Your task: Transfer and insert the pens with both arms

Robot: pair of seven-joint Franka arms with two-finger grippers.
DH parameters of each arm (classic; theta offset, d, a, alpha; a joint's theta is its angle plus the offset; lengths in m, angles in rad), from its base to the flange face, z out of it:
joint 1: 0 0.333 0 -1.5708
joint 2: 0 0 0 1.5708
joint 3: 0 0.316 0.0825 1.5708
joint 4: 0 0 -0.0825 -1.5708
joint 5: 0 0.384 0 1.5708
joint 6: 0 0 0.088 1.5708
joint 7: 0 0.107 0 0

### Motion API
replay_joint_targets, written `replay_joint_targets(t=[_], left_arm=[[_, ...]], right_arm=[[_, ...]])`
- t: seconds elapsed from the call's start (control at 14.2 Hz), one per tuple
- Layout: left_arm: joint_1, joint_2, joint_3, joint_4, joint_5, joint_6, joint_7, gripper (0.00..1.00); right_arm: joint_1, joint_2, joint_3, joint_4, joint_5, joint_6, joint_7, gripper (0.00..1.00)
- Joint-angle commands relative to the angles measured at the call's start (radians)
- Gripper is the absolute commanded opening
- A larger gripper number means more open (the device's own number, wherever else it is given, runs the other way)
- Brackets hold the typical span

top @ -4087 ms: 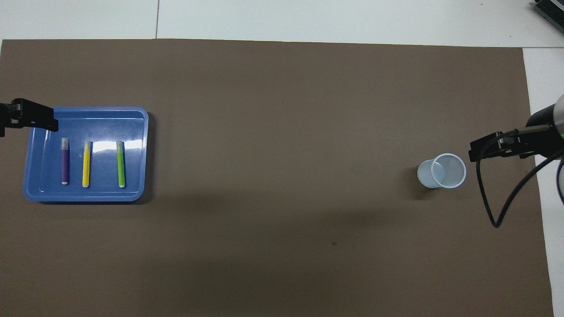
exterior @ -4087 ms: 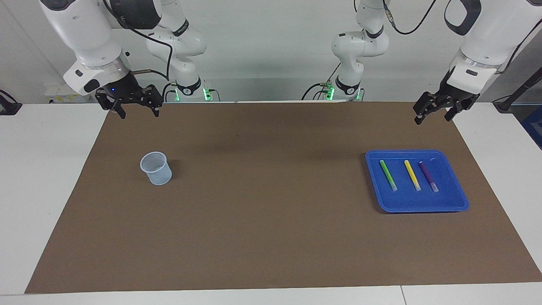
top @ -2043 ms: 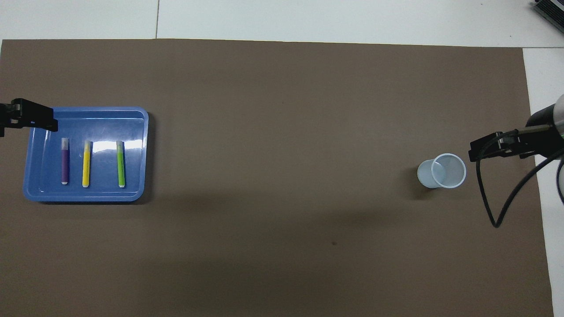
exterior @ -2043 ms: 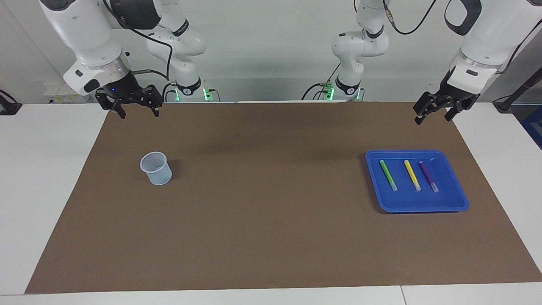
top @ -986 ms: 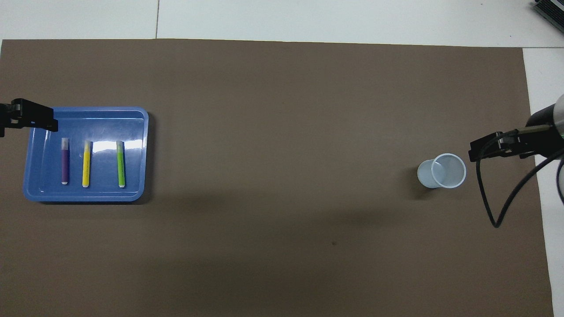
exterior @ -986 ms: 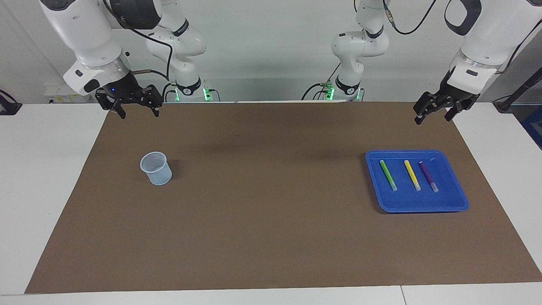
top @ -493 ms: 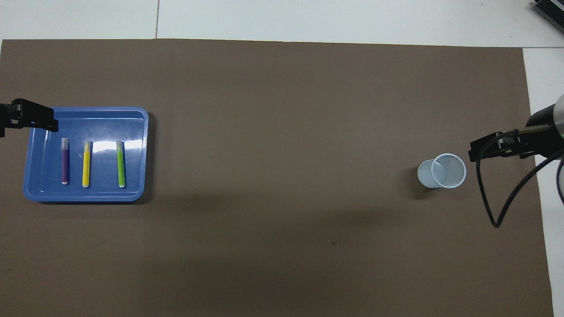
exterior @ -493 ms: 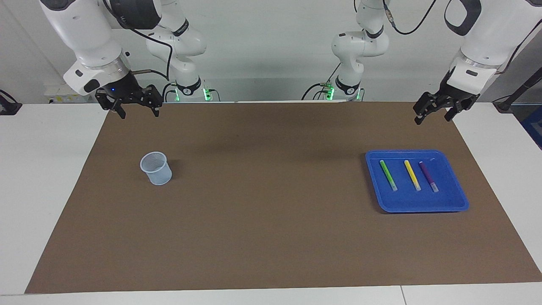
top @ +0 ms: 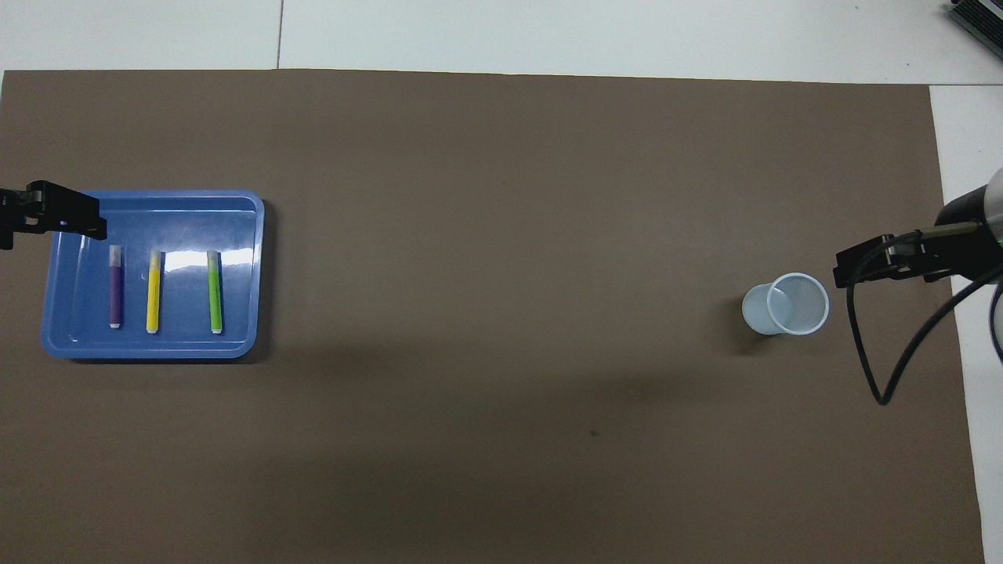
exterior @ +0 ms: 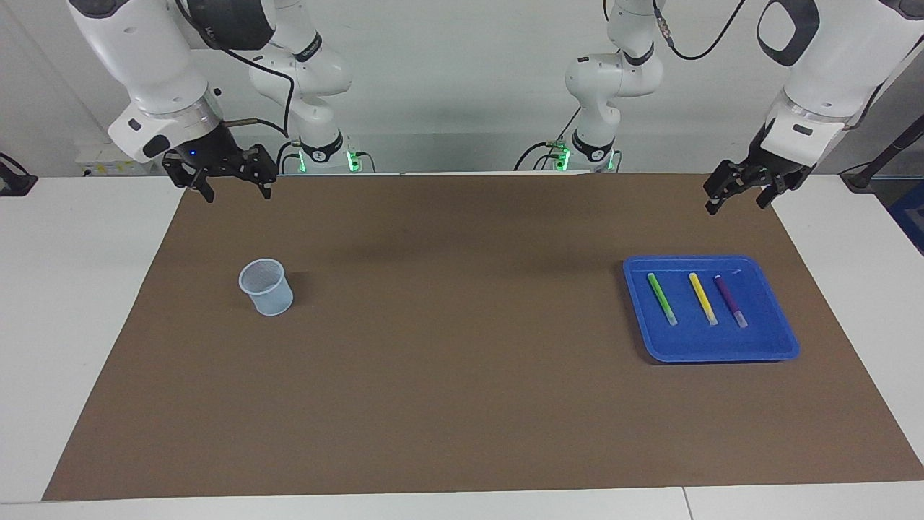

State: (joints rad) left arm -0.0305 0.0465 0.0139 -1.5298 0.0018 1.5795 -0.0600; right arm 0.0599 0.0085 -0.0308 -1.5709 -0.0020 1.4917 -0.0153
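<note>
1. Facing view, upper left of the frame: my right gripper (exterior: 232,189) hangs in the air over the corner of the brown mat (exterior: 462,404) nearest my bases, fingers spread apart, nothing between them.
2. Left of centre, below that gripper: a pale blue cup (exterior: 266,287) stands upright on the mat, open mouth up. Nothing is visible inside it.
3. Right of centre: a blue tray (exterior: 783,345) lies flat on the mat toward my left arm's end of the table.
4. In the tray, left to right in this view: green pen (exterior: 661,298), yellow pen (exterior: 702,298), purple pen (exterior: 730,300). They lie side by side, roughly parallel, not touching each other, pale caps pointing away from my bases.
5. Upper right of the frame: my left gripper (exterior: 736,196) hangs in the air over the mat's edge, above the tray in the frame, fingers spread, holding nothing.
6. Overhead view: the left gripper (top: 47,215) covers the tray's upper left corner; the right gripper shows with its cable, just right of the cup.
</note>
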Motion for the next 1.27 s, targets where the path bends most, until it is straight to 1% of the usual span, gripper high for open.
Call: replay_joint_targets(t=[0.0, 0.07, 0.21, 0.49, 0.63, 0.78, 1.06, 1.2], left_arm=[[0.012, -0.053, -0.003, -0.094, -0.011, 0.065, -0.003, 1.0], [0.012, -0.06, -0.003, -0.122, -0.016, 0.094, -0.003, 1.0], [0.02, -0.07, 0.001, -0.17, -0.063, 0.135, -0.011, 1.0], [0.03, -0.062, 0.001, -0.225, -0.068, 0.172, -0.009, 1.0], [0.032, -0.042, 0.001, -0.234, -0.068, 0.18, -0.006, 1.0], [0.032, -0.034, 0.001, -0.265, -0.068, 0.22, -0.004, 1.0], [0.034, -0.001, 0.001, -0.34, -0.068, 0.345, -0.004, 1.0], [0.034, 0.032, 0.001, -0.351, -0.068, 0.395, -0.004, 1.0]], right_arm=[[-0.008, -0.01, -0.001, -0.003, 0.023, -0.007, -0.009, 1.0], [-0.008, -0.01, -0.001, -0.003, 0.023, -0.007, -0.009, 1.0], [-0.008, -0.01, -0.001, -0.003, 0.023, -0.007, -0.009, 1.0], [-0.008, -0.01, -0.001, -0.003, 0.023, -0.007, -0.009, 1.0], [-0.008, -0.01, -0.001, -0.003, 0.023, -0.008, -0.009, 1.0], [-0.008, -0.01, -0.001, -0.003, 0.023, -0.008, -0.009, 1.0], [-0.008, -0.01, -0.001, -0.003, 0.025, -0.007, -0.008, 1.0], [-0.008, -0.01, -0.001, -0.003, 0.023, -0.007, -0.009, 1.0]])
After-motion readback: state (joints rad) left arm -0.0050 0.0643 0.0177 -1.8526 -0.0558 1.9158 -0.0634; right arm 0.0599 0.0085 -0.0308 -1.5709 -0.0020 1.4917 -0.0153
